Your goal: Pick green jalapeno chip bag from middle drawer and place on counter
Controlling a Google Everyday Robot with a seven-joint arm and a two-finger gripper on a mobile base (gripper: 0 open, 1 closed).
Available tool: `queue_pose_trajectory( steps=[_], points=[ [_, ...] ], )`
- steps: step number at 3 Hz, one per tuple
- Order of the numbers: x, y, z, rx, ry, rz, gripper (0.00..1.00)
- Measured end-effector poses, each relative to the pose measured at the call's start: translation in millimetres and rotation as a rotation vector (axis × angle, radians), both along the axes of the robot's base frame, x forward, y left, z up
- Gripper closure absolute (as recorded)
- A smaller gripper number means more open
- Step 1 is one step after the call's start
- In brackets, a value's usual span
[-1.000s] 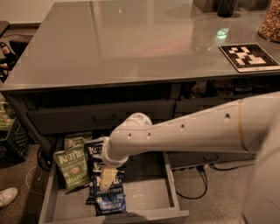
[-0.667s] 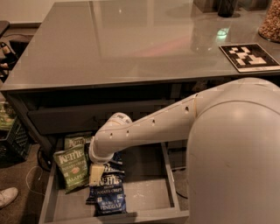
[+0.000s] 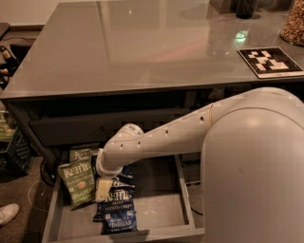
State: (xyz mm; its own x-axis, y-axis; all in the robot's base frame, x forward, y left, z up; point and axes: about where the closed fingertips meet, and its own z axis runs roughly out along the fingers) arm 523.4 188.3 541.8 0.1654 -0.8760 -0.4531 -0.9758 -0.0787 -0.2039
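Note:
The green jalapeno chip bag (image 3: 78,182) leans at the left side of the open middle drawer (image 3: 159,211), its white logo facing up. A duller green bag (image 3: 82,153) lies behind it. Dark blue Kettle bags (image 3: 117,213) lie to its right on the drawer floor. My gripper (image 3: 102,189) hangs down from the white arm (image 3: 161,140) inside the drawer, right beside the green bag's right edge and above the blue bags. It holds nothing that I can see. The glossy grey counter (image 3: 142,47) is above the drawer.
A black-and-white marker tile (image 3: 270,60), a jar (image 3: 292,23) and a dark object (image 3: 244,7) stand on the counter's far right. A closed drawer front (image 3: 71,128) sits above the open drawer. A crate (image 3: 14,149) and a shoe (image 3: 7,213) are on the floor at left.
My arm has swung left inside the drawer, and the gripper has moved from above the blue bags to right beside the green jalapeno bag. The bags have not moved.

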Motion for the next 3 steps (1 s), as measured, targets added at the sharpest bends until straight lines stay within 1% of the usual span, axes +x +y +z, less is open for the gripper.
queue_pose_trajectory(
  steps=[1, 2, 3],
  points=[
    [16, 30, -12, 0.034, -0.016, 0.033, 0.00],
    [31, 59, -25, 0.048, 0.004, 0.063, 0.00],
    [45, 75, -33, 0.046, 0.016, 0.078, 0.00]
  ],
)
